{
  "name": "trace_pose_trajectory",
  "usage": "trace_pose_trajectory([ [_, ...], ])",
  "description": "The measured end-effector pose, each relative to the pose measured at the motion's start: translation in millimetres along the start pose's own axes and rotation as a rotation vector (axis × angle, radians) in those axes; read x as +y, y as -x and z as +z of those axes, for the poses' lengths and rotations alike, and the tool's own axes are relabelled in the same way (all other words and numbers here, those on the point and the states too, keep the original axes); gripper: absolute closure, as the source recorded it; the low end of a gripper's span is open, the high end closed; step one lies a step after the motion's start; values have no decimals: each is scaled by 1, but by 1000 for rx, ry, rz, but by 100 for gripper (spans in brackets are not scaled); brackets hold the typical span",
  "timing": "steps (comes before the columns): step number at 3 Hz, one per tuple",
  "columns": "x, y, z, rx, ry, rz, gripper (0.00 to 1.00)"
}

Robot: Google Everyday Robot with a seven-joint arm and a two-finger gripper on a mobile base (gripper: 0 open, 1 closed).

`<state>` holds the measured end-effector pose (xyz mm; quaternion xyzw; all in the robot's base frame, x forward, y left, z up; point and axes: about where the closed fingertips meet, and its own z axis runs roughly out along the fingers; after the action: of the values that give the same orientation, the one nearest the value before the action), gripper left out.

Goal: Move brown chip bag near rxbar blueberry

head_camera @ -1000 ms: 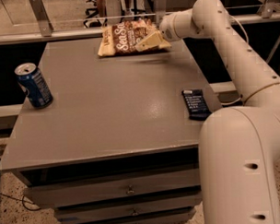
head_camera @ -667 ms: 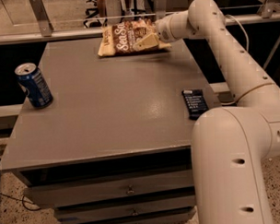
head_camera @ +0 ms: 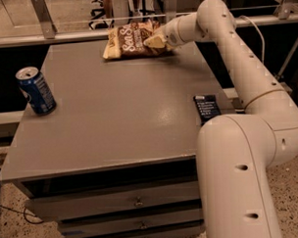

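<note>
The brown chip bag lies at the far edge of the grey table, dark brown with white script and cream ends. My gripper is at the bag's right end, on or just over it, with the white arm reaching in from the right. The rxbar blueberry, a small dark navy wrapper with white text, lies flat at the table's right edge, well in front of the bag and partly next to my arm's base.
A blue soda can stands upright near the table's left edge. A metal rail and glass partition run behind the table's far edge. Drawers sit below the table front.
My gripper has moved a little to the left, further over the bag's right end. The bag has shifted slightly left; the bar and the can have stayed in place.
</note>
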<state>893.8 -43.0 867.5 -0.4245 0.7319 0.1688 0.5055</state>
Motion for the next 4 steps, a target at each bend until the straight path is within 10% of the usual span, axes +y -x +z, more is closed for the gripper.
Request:
trace_pose_trajectory([
  [2,-4,6,-9,-4,-4,-30,100],
  [4,10,43,-49,-65,40,-119,100],
])
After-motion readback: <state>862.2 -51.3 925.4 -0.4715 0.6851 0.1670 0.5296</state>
